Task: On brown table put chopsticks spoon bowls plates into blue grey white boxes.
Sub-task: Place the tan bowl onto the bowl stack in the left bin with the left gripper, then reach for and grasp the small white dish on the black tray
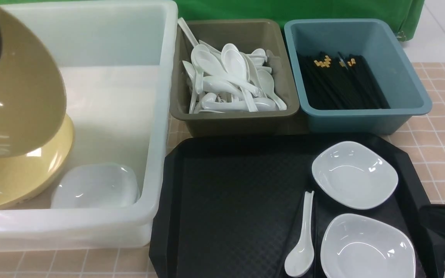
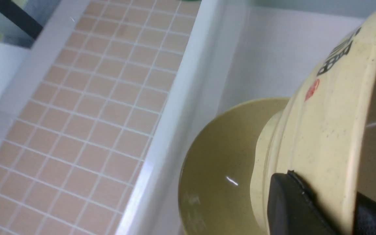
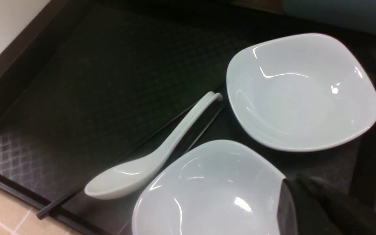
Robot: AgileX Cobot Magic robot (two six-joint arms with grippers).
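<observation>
Holding a yellow bowl over the white tub

The left jaws were clamped on the rim of a tilted raised bowl (image 1: 14, 96), which the front view cut off at its left edge; only one black pad (image 2: 299, 202) showed clearly. A second bowl (image 1: 21, 173) sat beneath it in the white tub (image 1: 160, 116), partly hidden, beside a plate seen hazily through the tub wall (image 1: 97, 185).

On the black tray (image 1: 226, 200) lay a spoon (image 1: 301, 239), a far plate (image 1: 354, 173) and a near plate (image 1: 367, 247) cropped by the frame. A black chopstick (image 3: 60, 204) under the spoon barely stood out against the tray.

The right jaws were closed and mostly out of frame at the near plate's rim; contact could not be told.

More spoons (image 1: 230, 77) filled the grey box (image 1: 234, 119), and chopsticks (image 1: 342, 88) lay in the blue box (image 1: 361, 119), on the bench (image 1: 442, 154).
</observation>
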